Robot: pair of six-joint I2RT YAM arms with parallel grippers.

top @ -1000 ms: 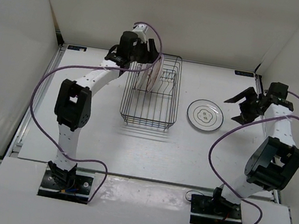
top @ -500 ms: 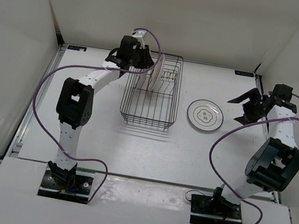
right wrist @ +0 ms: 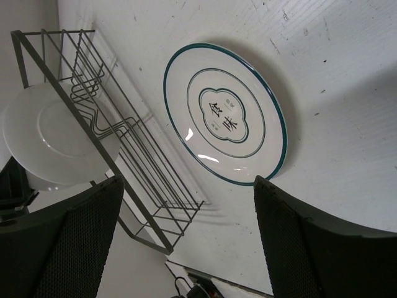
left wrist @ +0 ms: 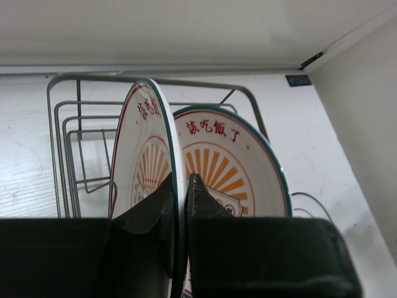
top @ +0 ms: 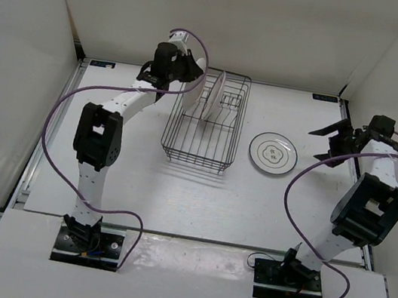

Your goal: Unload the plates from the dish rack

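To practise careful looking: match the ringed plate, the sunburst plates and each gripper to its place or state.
1 ringed plate
2 sunburst plates
3 left gripper
4 right gripper

a open, holding nothing
b flat on the table
c upright in the rack
d clamped on a plate's rim

Pairs: 1-b, 2-c, 3-d, 4-a

The fingers (left wrist: pixel 214 217) of my left gripper (left wrist: pixel 180 184) are covering the lower half of the nearer plate (left wrist: pixel 144 139) and of the second plate (left wrist: pixel 239 161) behind it, and are hiding the near end of the dish rack (left wrist: pixel 93 77). From above, both plates are showing edge-on, their patterns too small to tell.
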